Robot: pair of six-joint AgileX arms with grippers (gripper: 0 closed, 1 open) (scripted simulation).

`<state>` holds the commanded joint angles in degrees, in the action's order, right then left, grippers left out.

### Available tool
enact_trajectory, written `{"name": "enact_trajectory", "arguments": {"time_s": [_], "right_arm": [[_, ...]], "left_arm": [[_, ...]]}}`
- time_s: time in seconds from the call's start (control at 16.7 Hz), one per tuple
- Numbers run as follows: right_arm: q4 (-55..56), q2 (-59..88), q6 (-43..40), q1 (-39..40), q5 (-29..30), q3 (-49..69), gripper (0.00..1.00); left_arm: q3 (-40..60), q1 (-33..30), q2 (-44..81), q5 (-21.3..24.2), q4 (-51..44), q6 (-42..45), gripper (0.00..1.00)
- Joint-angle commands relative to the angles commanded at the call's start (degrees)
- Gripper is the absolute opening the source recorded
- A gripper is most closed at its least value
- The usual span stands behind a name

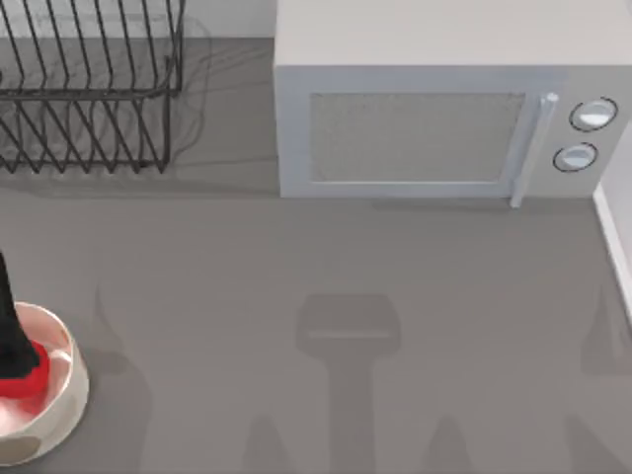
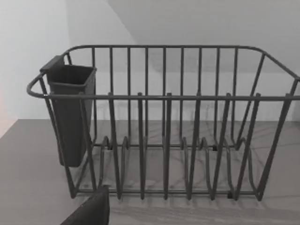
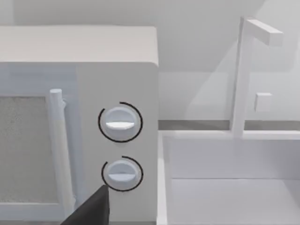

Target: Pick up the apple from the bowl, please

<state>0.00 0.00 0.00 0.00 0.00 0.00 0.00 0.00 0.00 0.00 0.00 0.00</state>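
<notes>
The bowl (image 1: 71, 395) sits at the table's front left corner, cream-white inside with a shiny rim. In it lies the small red apple (image 1: 32, 383), partly covered. My left gripper (image 1: 14, 341) is a black shape coming in from the left edge, reaching down into the bowl and overlapping the apple's left side. Whether it grips the apple is hidden. One dark finger (image 2: 89, 212) of it stands at the frame edge in the left wrist view. In the right wrist view a dark finger (image 3: 91, 210) of my right gripper shows before the microwave's knobs.
A black wire dish rack (image 1: 89, 89) with a dark cutlery cup (image 2: 70, 112) stands at the back left. A white microwave (image 1: 434, 109) fills the back centre and right. A white sink (image 3: 225, 183) with a faucet (image 3: 246, 75) lies at the far right.
</notes>
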Motion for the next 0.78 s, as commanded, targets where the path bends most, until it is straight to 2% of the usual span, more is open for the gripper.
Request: {"name": "enact_trajectory", "arguments": {"time_s": [0.36, 0.54, 0.78], "right_arm": [[0.0, 0.0, 0.0, 0.0, 0.0, 0.0, 1.0], [0.0, 0.0, 0.0, 0.0, 0.0, 0.0, 1.0], [0.0, 0.0, 0.0, 0.0, 0.0, 0.0, 1.0]], "left_arm": [[1.7, 0.0, 2.0, 0.0, -1.9, 0.0, 1.0], [7.2, -0.1, 9.3, 0.0, -8.2, 0.1, 1.0], [18.4, -0.2, 26.2, 0.0, -21.1, 0.1, 1.0]]}}
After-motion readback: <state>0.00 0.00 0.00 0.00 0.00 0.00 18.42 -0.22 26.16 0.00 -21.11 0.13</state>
